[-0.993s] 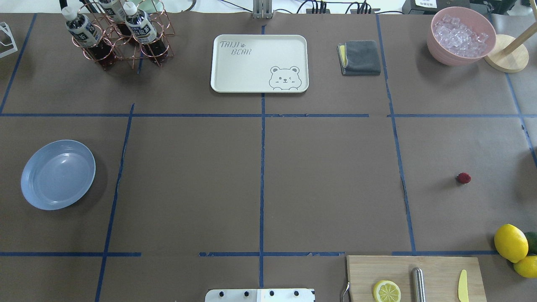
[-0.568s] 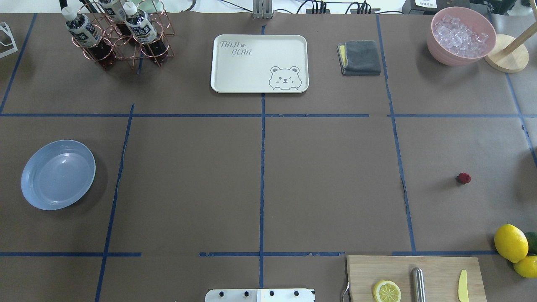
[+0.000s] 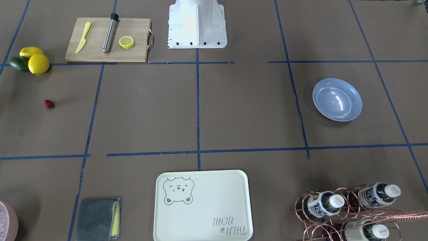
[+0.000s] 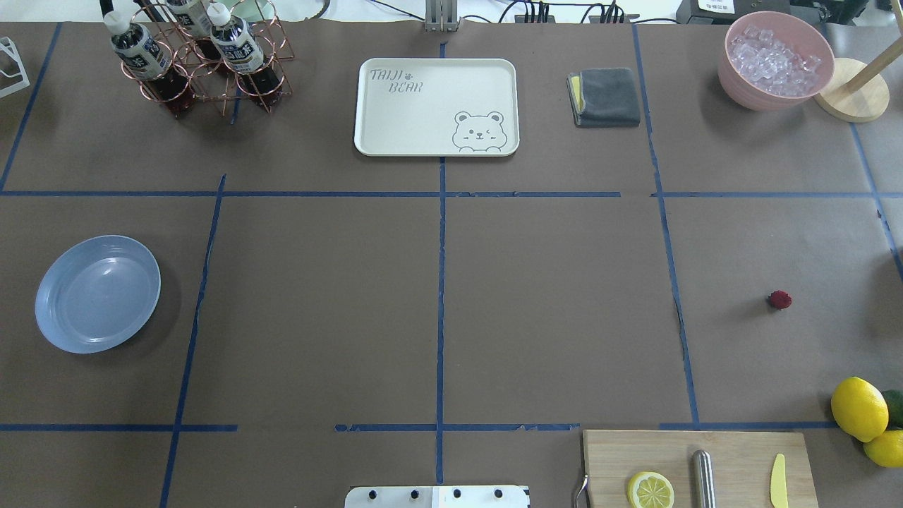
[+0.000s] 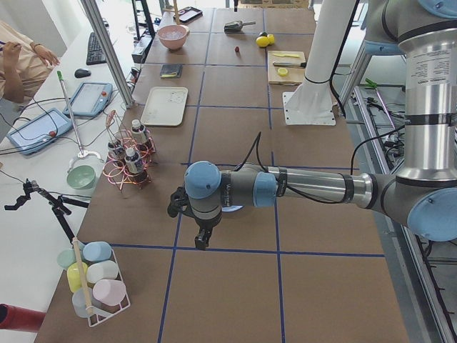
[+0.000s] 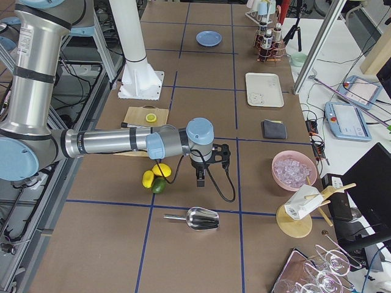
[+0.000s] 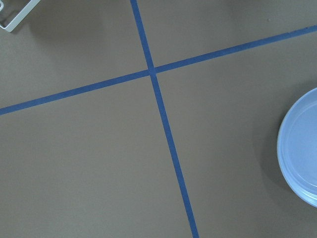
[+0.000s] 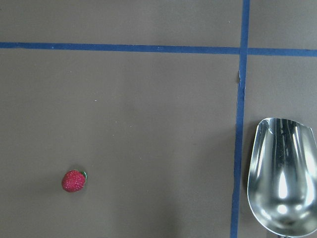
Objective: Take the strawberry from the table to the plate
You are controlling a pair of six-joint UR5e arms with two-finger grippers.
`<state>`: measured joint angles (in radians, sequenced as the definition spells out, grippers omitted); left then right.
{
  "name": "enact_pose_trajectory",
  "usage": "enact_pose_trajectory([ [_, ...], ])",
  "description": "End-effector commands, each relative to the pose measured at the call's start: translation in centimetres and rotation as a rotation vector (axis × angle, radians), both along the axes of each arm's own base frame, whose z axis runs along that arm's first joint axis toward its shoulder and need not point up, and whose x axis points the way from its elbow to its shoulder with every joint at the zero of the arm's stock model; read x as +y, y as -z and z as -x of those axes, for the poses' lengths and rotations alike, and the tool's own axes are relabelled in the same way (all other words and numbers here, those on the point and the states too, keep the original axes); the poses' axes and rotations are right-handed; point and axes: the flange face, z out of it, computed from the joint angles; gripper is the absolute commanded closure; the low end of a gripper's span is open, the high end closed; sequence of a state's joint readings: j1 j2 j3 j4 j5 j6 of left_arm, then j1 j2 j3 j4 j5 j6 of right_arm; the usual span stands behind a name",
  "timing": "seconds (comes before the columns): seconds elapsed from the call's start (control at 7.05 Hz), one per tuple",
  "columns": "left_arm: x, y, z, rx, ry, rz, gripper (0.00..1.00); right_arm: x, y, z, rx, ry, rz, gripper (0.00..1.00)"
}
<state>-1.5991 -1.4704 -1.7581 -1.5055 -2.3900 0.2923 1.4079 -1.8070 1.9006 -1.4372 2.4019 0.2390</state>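
Observation:
The small dark red strawberry (image 4: 779, 300) lies alone on the brown table (image 4: 550, 303) at the right side, and it also shows in the front view (image 3: 48, 104) and low left in the right wrist view (image 8: 74, 181). The pale blue plate (image 4: 97, 293) sits far off at the left, its rim just inside the left wrist view (image 7: 299, 148). My right gripper (image 6: 200, 180) hangs over the table near the lemons. My left gripper (image 5: 203, 241) hangs close to the plate's spot. Both show only in side views, so I cannot tell whether they are open or shut.
A cutting board (image 4: 698, 466) with a lemon half, a metal rod and a yellow knife lies near the strawberry's side, beside lemons (image 4: 858, 408). A metal scoop (image 8: 282, 173) lies to the right. Bear tray (image 4: 436, 106), grey cloth (image 4: 605, 97), ice bowl (image 4: 774, 60) and bottle rack (image 4: 201, 60) line the far edge.

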Motion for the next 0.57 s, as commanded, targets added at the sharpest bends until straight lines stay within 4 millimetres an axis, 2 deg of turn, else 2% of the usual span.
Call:
enact_pose_trajectory([
  [0.0, 0.1, 0.8, -0.1, 0.004, -0.011, -0.052, 0.00, -0.1, 0.7, 2.3, -0.017, -0.026, 0.021, 0.00],
  [0.14, 0.3, -2.2, -0.2, 0.018, -0.011, 0.006, 0.00, 0.5, 0.2, 2.3, -0.018, -0.027, 0.022, 0.00],
  [0.28, -0.1, -0.7, -1.5, 0.165, -0.024, -0.057, 0.00, 1.0, -0.1, 2.1, -0.021, -0.029, 0.011, 0.00],
  [0.43, -0.5, -0.5, -4.6, 0.193, -0.085, -0.071, 0.00, 1.0, -0.1, 2.2, -0.023, -0.029, 0.011, 0.00],
])
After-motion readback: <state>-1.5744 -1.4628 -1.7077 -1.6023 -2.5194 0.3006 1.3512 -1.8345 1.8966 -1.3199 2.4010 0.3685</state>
